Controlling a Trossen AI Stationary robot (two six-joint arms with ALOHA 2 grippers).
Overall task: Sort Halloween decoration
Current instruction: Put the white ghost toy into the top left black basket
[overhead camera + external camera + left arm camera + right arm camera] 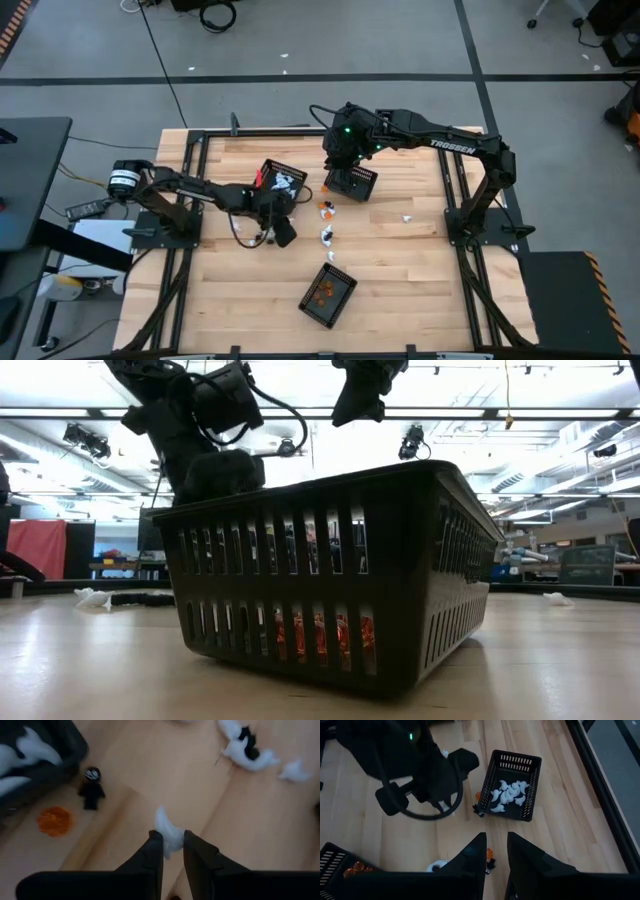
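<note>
- A small white ghost (167, 834) is held between the two dark fingers (150, 857) of the left gripper (169, 851). The fingers are close together, with the ghost pinched at their tips, above the wooden table (400, 270).
- The left gripper (283, 232) is seen just beside the basket (281, 180) with white ghosts inside.
- A little black figure (92, 787) and a flat orange pumpkin (54, 820) lie on the wood near that basket.
- More white ghosts (252, 755) lie loose on the table, farther off.
- The right gripper (494, 851) is held up over another basket (352, 182) at the back. Its fingers (525, 857) are kept narrow, and nothing is seen between them.
- Orange pieces (322, 292) are kept in a third basket (329, 296) at the front.
</note>
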